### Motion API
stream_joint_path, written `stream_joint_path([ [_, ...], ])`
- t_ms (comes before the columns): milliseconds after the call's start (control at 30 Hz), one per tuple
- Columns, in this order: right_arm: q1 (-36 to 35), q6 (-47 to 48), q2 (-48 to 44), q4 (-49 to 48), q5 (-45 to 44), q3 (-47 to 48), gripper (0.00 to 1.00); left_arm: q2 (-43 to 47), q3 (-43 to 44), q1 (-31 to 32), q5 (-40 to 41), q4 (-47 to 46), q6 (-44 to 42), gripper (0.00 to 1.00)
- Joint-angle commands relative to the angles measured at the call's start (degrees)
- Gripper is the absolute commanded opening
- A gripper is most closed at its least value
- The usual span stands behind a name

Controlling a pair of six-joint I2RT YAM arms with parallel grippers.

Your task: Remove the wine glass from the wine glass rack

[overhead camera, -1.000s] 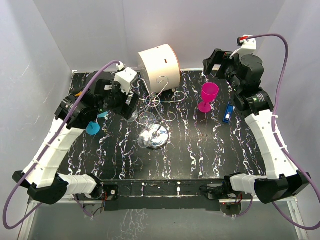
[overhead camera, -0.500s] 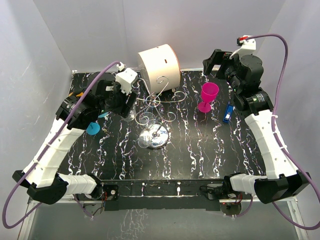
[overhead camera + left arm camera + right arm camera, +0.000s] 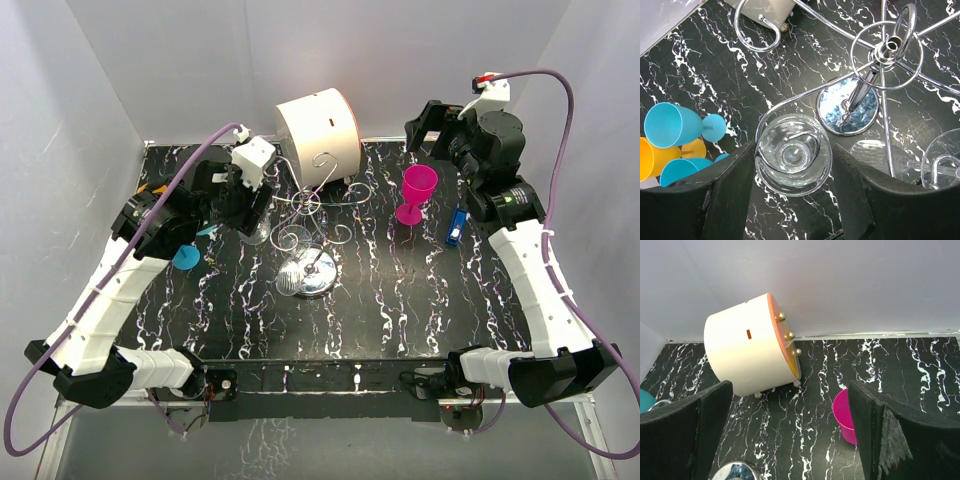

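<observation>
The wine glass rack (image 3: 318, 205), silver wire with scrolled arms, rises from a round chrome base (image 3: 317, 276) at the table's middle. In the left wrist view its stem (image 3: 888, 45) is at upper right. A clear wine glass (image 3: 792, 155) hangs bowl-down in one curled arm, the wire hooked round its stem. My left gripper (image 3: 794, 147) has a finger pressed against each side of that glass (image 3: 262, 232). My right gripper (image 3: 790, 390) hangs open and empty high at the back right (image 3: 425, 125).
A white drum (image 3: 318, 130) lies behind the rack. A pink goblet (image 3: 418, 192) and a blue object (image 3: 455, 228) stand to the right. Turquoise (image 3: 667, 125) and orange (image 3: 650, 160) plastic goblets lie to the left. Another clear glass (image 3: 942, 157) hangs on a neighbouring arm.
The left gripper's fingers have closed in onto the hanging wine glass. The arm has held its place. The right arm has not moved.
</observation>
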State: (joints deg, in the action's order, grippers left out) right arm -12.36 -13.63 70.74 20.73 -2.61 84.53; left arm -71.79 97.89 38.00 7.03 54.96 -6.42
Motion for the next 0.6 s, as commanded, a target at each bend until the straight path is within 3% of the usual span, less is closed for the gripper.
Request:
stream_joint_path([
  [0,0.14,0.09,-1.44,-3.68,0.3,0.41,0.98,0.75,2.75,0.59,-1.51,2.64,0.7,0.46],
  [567,0.14,0.19,-1.65,-3.68,0.34,0.12,0.98,1.09,3.67,0.59,-0.54,1.64,2.08,0.39],
])
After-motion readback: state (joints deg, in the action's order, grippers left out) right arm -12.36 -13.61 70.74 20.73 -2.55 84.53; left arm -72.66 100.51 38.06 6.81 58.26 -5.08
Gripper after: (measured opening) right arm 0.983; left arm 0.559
